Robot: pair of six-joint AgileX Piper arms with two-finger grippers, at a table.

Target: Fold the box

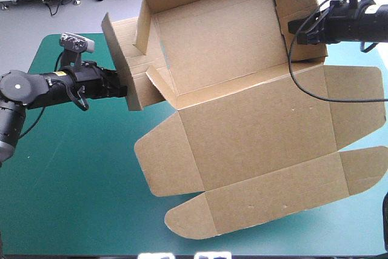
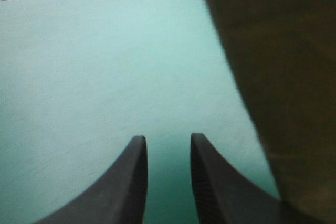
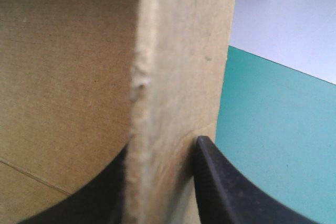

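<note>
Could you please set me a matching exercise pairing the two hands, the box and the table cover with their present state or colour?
Things:
1. left hand
2. right hand
3. box
4. table cover

States:
A. shut on the edge of a raised wall
B. teal-green
C. open, holding nothing
D. far part lifted, near flaps lying flat

Pairs: 1-C, 2-A, 3-D, 4-B

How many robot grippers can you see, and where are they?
2. The left gripper is open beside the raised left wall of the box, with only the teal-green cover between its fingers. The right gripper is shut on the box's raised right wall.
</note>
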